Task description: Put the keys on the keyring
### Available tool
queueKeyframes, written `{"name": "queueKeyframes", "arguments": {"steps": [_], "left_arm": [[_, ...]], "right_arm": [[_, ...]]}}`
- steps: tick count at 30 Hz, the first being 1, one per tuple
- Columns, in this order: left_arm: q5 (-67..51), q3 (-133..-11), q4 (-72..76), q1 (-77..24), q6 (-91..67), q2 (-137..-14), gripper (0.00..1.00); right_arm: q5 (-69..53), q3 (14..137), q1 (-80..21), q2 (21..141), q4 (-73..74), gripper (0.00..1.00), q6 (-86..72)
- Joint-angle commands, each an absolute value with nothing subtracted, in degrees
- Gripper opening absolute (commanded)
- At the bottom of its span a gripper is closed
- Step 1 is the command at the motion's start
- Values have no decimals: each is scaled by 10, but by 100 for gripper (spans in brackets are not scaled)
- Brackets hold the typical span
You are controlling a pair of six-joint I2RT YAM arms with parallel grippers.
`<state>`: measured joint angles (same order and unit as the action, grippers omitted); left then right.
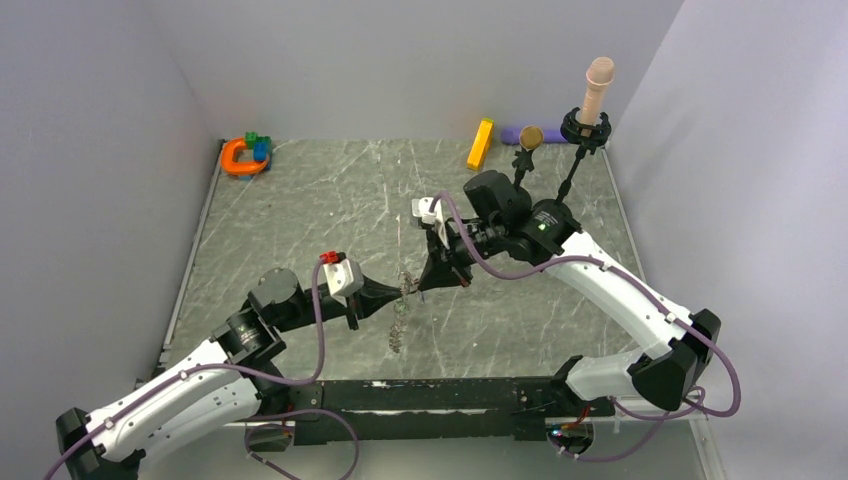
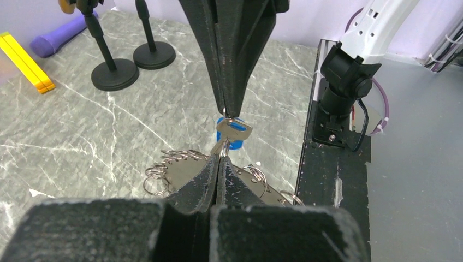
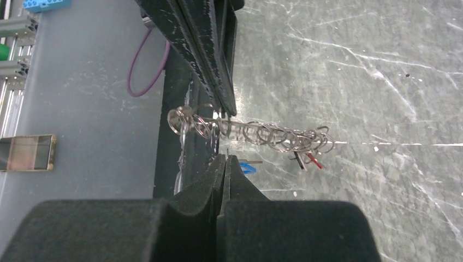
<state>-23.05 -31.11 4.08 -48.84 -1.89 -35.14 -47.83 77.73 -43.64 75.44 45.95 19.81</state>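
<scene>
Above the near middle of the table, both grippers meet tip to tip. My left gripper [image 1: 404, 291] [image 2: 219, 161] is shut on the keyring [image 2: 177, 173], a flat silvery ring edged with several small split rings. In the right wrist view the keyring [image 3: 256, 132] shows edge-on, with a red key [image 3: 312, 159] and a dark key hanging from its far end. My right gripper [image 1: 424, 284] [image 3: 225, 158] comes in from the other side, shut on a metal-headed key [image 2: 233, 131] [image 3: 247, 167] that touches the ring's edge just above my left fingertips.
An orange horseshoe toy [image 1: 241, 156] with green and blue blocks lies at the back left. A yellow bar [image 1: 480, 143], a purple piece [image 1: 515, 134] and two black stands [image 1: 584, 128] [image 2: 114, 75] are at the back right. A black frame [image 1: 430, 395] runs along the near edge.
</scene>
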Motion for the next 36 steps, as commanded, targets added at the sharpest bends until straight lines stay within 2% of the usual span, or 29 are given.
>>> {"name": "queueKeyframes", "arguments": {"steps": [1,36], "left_arm": [[-217,-328,83,-491,-48,-357,0],[-210,-336,57,-491,-65,-372,0]], "right_arm": [[-470,788,-450,756,447,0,206],[-464,809,-458,773,444,0,203]]}}
